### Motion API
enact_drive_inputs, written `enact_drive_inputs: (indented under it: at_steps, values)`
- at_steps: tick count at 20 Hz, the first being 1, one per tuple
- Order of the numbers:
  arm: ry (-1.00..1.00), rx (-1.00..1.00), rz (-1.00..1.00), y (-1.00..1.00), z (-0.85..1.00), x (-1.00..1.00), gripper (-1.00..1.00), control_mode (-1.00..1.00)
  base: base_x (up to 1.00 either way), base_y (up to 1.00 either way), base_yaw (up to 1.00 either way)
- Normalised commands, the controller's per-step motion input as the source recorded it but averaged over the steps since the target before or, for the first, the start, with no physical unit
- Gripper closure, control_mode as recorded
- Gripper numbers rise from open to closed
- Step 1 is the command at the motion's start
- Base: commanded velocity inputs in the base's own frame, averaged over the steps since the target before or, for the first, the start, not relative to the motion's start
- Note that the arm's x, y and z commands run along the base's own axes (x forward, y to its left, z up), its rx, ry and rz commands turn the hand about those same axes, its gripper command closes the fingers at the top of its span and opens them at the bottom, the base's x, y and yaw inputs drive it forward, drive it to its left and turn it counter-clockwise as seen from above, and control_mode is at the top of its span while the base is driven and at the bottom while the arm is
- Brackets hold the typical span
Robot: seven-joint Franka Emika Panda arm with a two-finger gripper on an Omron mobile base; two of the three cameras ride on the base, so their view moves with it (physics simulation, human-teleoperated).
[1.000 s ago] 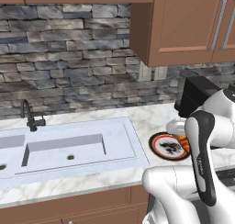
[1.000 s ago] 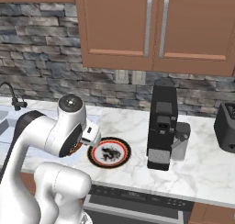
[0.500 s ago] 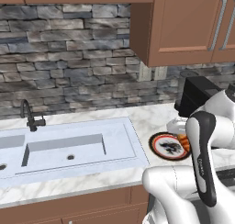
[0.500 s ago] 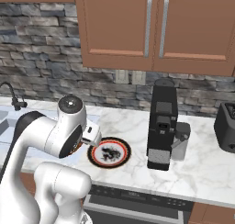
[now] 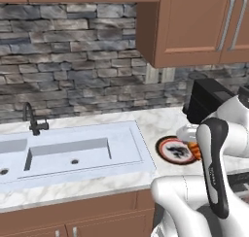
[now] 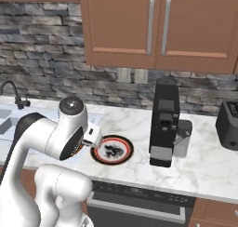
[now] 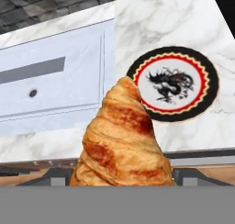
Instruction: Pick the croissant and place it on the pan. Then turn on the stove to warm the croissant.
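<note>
In the hand view the golden-brown croissant point(image 7: 123, 136) rises large between my gripper's point(image 7: 121, 178) two dark finger tips, which are shut on its base. It hangs above the counter's front edge, just short of the red-rimmed plate point(image 7: 172, 83). The left base view has a bit of the croissant point(image 5: 195, 151) poking out behind my forearm, beside the plate point(image 5: 174, 150). The pan and the stove are out of view.
A white sink basin point(image 5: 68, 153) with a black faucet point(image 5: 33, 119) lies left of the plate. A black coffee machine point(image 6: 163, 123) stands right of the plate point(image 6: 111, 150), and a dark toaster point(image 6: 228, 126) sits at the far right. Cabinets hang overhead.
</note>
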Motion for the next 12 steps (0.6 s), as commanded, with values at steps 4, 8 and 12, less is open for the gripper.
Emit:
enact_drive_inputs:
  at_steps: [4, 8, 12]
  values:
    - [0.0, 0.0, 0.0, 0.0, 0.0, 0.0, 1.0, 1.0, -0.61, 0.0, 0.0]
    - [0.0, 0.0, 0.0, 0.0, 0.0, 0.0, 1.0, 1.0, -0.65, 0.0, 0.0]
    - [0.0, 0.0, 0.0, 0.0, 0.0, 0.0, 1.0, 1.0, -0.55, 0.0, 0.0]
